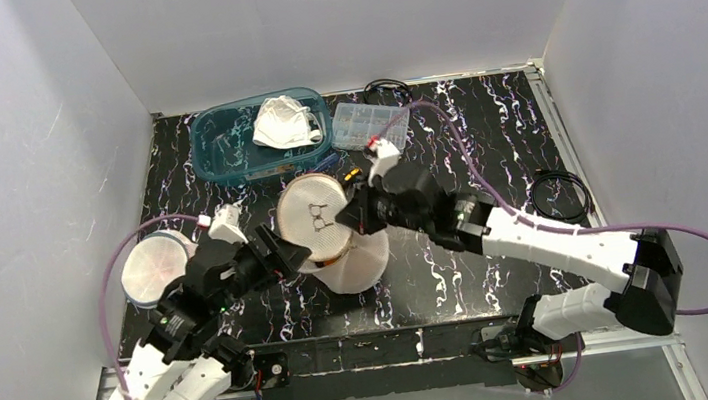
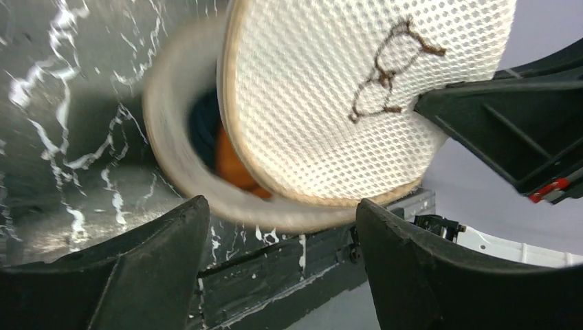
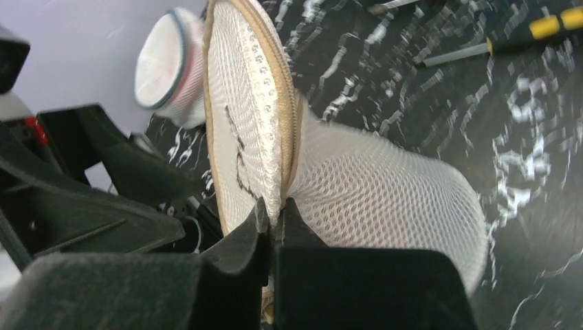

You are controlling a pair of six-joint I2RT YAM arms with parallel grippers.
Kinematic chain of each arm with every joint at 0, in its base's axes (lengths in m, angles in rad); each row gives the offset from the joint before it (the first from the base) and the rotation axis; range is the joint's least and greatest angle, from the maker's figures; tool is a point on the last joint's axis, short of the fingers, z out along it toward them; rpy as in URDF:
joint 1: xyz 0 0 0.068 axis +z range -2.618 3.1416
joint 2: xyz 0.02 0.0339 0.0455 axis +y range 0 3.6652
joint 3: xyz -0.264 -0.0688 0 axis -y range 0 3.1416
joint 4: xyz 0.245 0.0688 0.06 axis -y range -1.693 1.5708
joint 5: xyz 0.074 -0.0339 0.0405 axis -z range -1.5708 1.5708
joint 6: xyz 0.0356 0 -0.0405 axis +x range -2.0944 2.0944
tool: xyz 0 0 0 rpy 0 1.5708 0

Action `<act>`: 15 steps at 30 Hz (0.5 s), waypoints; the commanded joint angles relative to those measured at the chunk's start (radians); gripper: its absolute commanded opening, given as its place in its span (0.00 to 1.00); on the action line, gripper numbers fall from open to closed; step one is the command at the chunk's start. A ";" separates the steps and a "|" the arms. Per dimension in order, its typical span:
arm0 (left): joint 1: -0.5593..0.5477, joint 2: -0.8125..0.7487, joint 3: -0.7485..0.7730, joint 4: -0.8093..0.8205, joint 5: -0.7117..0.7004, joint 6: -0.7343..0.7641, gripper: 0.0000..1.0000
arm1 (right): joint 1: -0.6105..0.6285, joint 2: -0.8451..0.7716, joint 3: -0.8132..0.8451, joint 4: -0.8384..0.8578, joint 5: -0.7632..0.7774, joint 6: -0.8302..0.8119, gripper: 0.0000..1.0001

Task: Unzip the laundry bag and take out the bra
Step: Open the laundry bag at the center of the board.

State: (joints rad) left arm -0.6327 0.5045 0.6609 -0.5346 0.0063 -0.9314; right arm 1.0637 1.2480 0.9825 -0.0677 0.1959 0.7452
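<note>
Laundry bag [image 1: 355, 263] lies on its side in the middle of the surface [image 1: 460, 278]: soft, light mesh that sags, best gripped by its stiffer zip rim. Right hand [image 3: 275, 214] pinches the raised lid [image 3: 247, 117] there; left hand [image 2: 280, 210] gapes wide, empty, just before the mouth, where orange fabric [image 2: 234, 163], likely the bra, shows

Overhead view far, wrist views close (sharing laundry bag [image 1: 317, 219])
</note>
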 commanded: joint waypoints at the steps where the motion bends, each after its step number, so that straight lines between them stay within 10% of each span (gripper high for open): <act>1: -0.004 -0.035 0.131 -0.182 -0.120 0.152 0.76 | -0.011 0.076 0.282 -0.266 -0.284 -0.395 0.01; 7: -0.004 -0.106 0.201 -0.237 -0.218 0.223 0.76 | -0.020 0.114 0.403 -0.398 -0.346 -0.546 0.01; 15: -0.004 -0.146 0.058 -0.230 -0.180 0.194 0.76 | -0.155 -0.037 -0.004 -0.222 -0.385 -0.454 0.01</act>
State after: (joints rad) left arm -0.6327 0.3485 0.8021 -0.7300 -0.1772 -0.7429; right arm 0.9550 1.2865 1.1202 -0.3649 -0.1421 0.2646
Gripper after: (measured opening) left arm 0.764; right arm 0.066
